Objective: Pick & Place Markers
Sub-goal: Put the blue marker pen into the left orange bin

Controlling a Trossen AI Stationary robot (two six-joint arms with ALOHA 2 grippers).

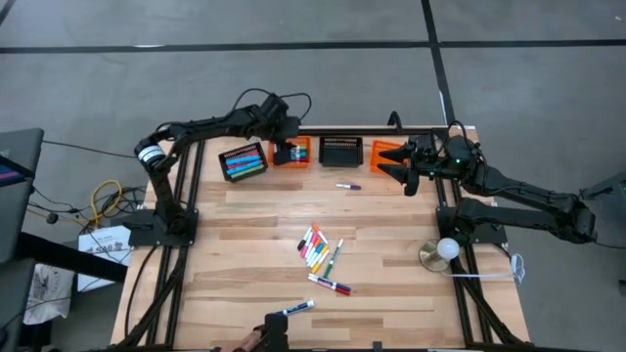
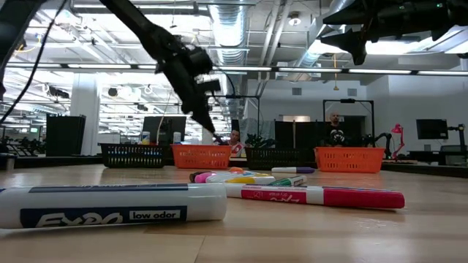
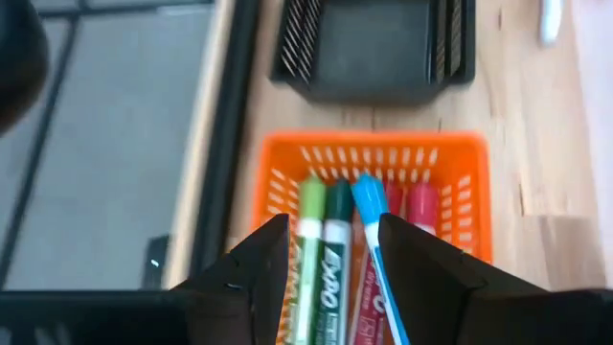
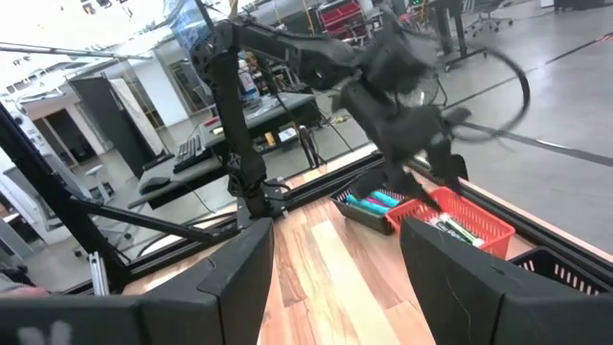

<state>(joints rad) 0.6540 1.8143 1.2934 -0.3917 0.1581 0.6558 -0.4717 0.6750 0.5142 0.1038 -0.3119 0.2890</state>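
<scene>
Along the far edge of the wooden surface [image 1: 245,210], four mesh baskets sit in a row, and your left gripper [image 1: 286,154] hangs directly over the orange basket [image 3: 460,158] second from the left, its fingers [image 3: 254,264] spread with nothing pinched between them. Below the fingers, green, blue and red markers [image 3: 326,230] lie side by side inside that basket. The black basket at the far left [image 1: 243,161] also holds markers; the black basket in the middle [image 1: 340,150] sits just beside the orange one, leaving little room between the rims.

Your right gripper [image 1: 383,172] waits over the far-right orange basket [image 1: 383,149], fingers [image 4: 239,278] spread and empty.

Most remaining markers lie in a loose cluster [image 1: 321,252] near the centre of the surface, well apart from both arms, with open wood all around. A single purple-capped marker [image 1: 348,186] rests alone between the cluster and the baskets. One blue-capped marker [image 1: 298,308] lies close to the near edge, and a pink one [image 2: 314,196] lies near the low camera.
</scene>
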